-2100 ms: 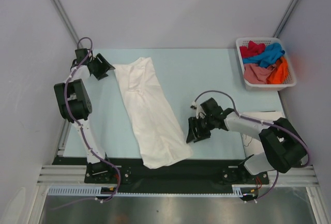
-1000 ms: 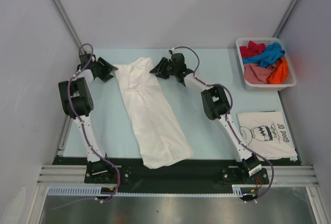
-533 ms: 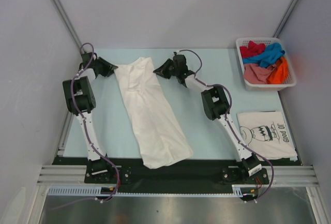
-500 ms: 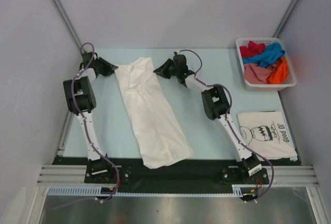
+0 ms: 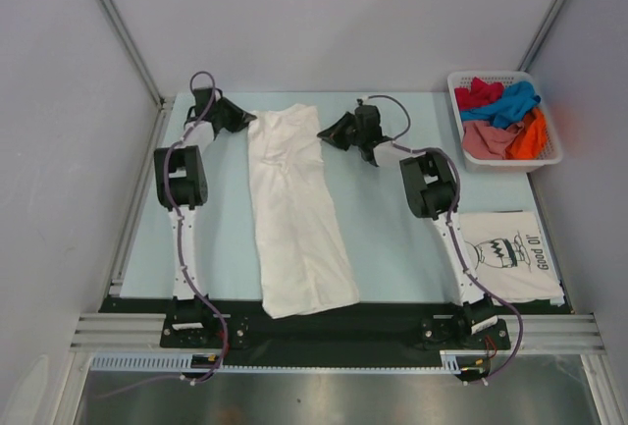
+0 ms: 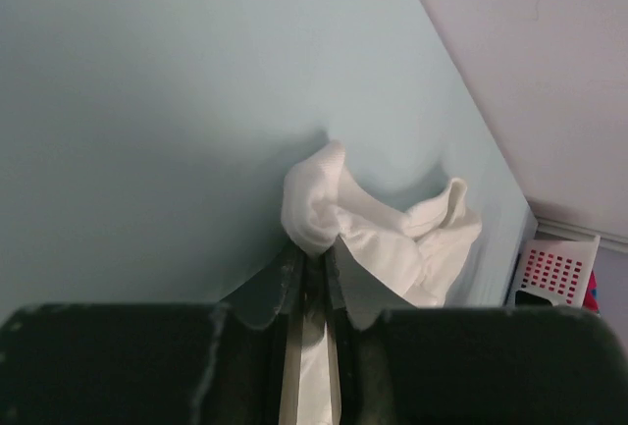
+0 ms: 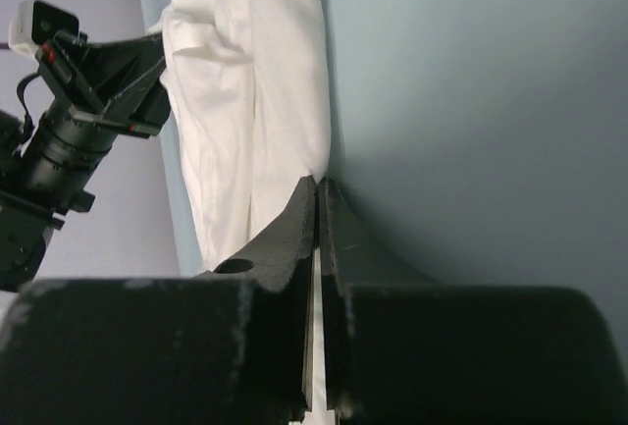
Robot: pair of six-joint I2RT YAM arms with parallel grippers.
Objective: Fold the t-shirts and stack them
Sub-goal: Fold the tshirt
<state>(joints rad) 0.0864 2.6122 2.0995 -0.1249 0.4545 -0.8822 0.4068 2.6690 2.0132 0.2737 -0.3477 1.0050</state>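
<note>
Pale-blue table [image 5: 373, 239] first, boxed in by grey walls at its far and side edges.

Down the table's middle, from far end to near edge: plain white t-shirt [image 5: 294, 219] [image 6: 383, 239] [image 7: 245, 111], folded into one long strip, lying flat, near end close to the table's near edge.

Up the table's left side: left arm [image 5: 182, 189], stretched from the near edge to the far end. Up the table's right side: right arm [image 5: 432, 189], elbow raised, reaching over to the table's far middle.

At the table's near right corner: printed t-shirt [image 5: 505, 248], folded flat, black cartoon lines facing up.

At the table's far right corner: white lattice basket [image 5: 510, 163], heaped with red t-shirt [image 5: 476, 91], blue t-shirt [image 5: 510, 103], pink t-shirt [image 5: 486, 138] and orange t-shirt [image 5: 535, 135].

At the table's far end: left gripper [image 5: 245, 119] [image 6: 312, 258] clamped on a bunched fold at the strip's far left corner. Opposite, right gripper [image 5: 326, 135] [image 7: 317, 189] pressed together on the strip's far right edge, a sliver of white between its fingers.
</note>
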